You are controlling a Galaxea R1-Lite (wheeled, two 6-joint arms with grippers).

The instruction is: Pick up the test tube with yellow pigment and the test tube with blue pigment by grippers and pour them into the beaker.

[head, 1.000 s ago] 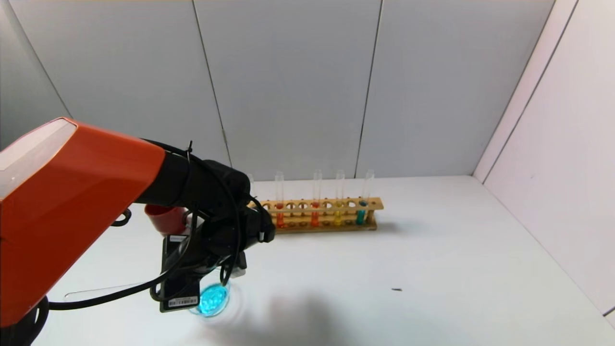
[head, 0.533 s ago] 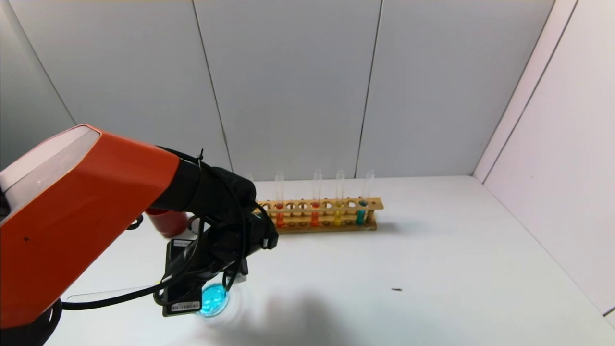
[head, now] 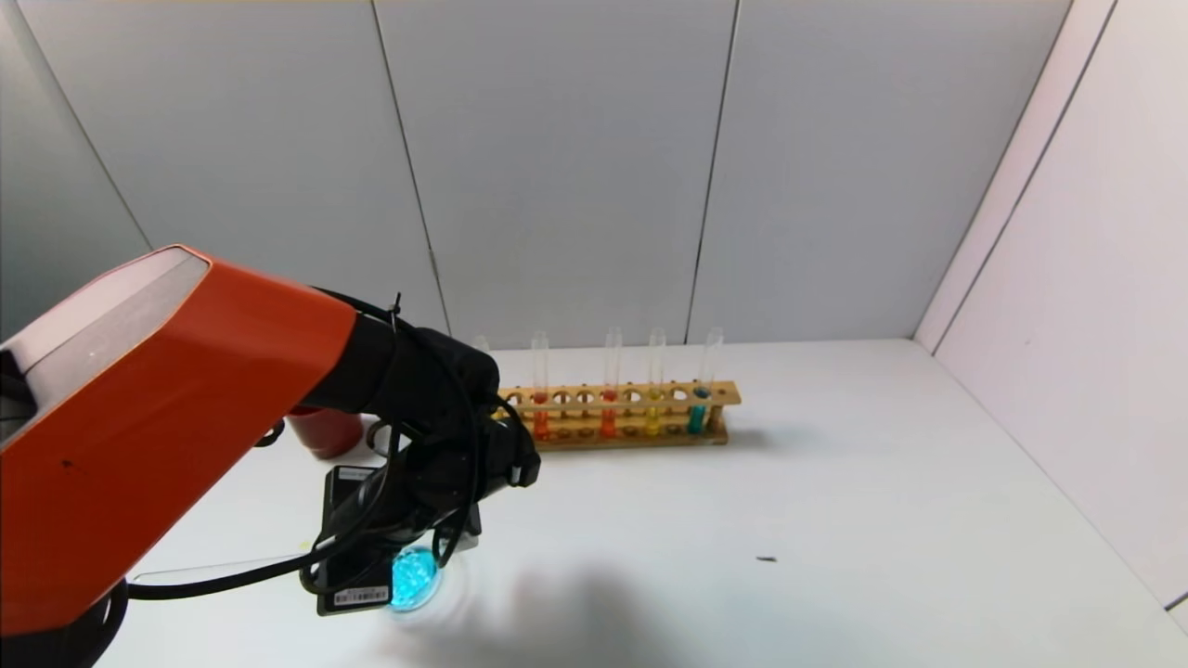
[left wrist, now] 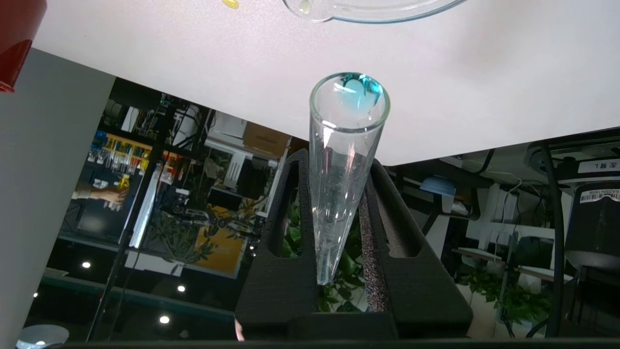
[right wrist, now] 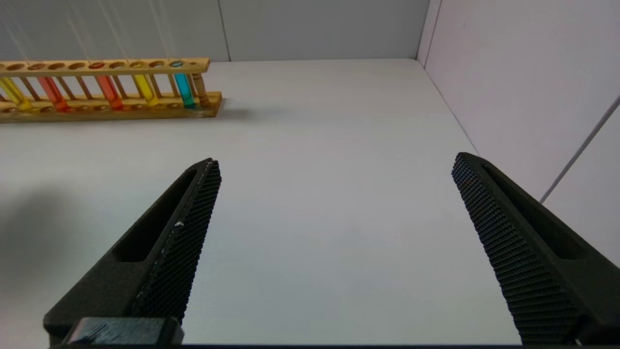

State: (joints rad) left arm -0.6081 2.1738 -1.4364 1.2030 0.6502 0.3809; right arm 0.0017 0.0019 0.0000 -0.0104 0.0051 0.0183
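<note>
White table (head: 835, 520); tube (left wrist: 341, 179) inverted, mouth-down.

- Bright, even overhead light fills the white-walled enclosure in the head view; the white table (head: 835, 520) is evenly lit, without hot glare.
- A soft, diffuse grey shadow of the left arm (head: 176, 417) falls on the table just right of the beaker (head: 413, 577), whose blue liquid glows vividly.
- The wooden test tube rack (head: 622, 413) casts a short faint shadow to its right, seen also in the right wrist view.
- In the left wrist view the glass tube (left wrist: 341, 169) is sharp and carries bright reflections; behind it lies a dim room dotted with small ceiling lights.
</note>
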